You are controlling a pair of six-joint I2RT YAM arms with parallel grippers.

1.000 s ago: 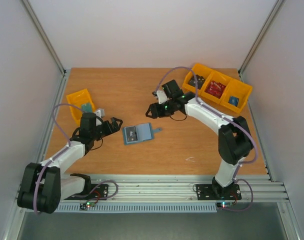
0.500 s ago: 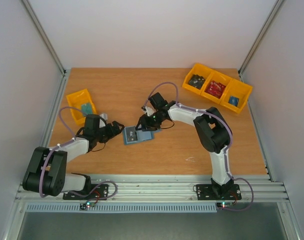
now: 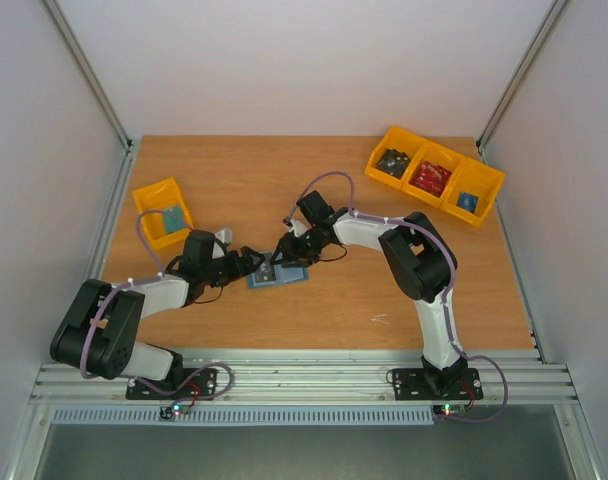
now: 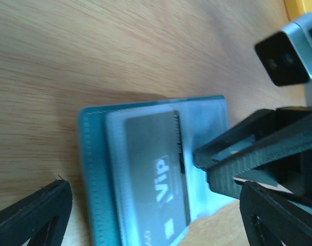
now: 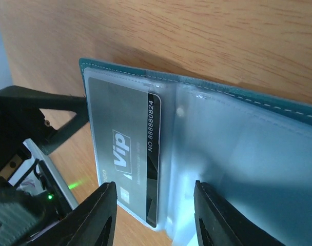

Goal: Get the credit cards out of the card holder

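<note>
The card holder point(image 3: 290, 275) lies open on the table, teal with a pale clear lining point(image 5: 248, 159). A bluish-grey credit card point(image 5: 122, 138) marked "Vip" sits in its clear slot point(image 4: 151, 169). My left gripper point(image 4: 156, 225) is open wide, one finger on each side of the holder's near end point(image 3: 256, 262). My right gripper point(image 5: 156, 215) is open too, low over the holder point(image 3: 282, 252), with one fingertip beside the card and the other on the clear pocket. Its dark fingers point(image 4: 233, 164) show at the card's edge in the left wrist view.
A row of yellow bins point(image 3: 439, 175) with red and black objects stands at the back right. A single yellow bin point(image 3: 162, 208) sits at the left. Metal frame posts and white walls close in the table.
The right arm moved from just behind the card holder's right end down to the card holder and its jaws narrowed. The left gripper slid right until its fingers reached the holder.
</note>
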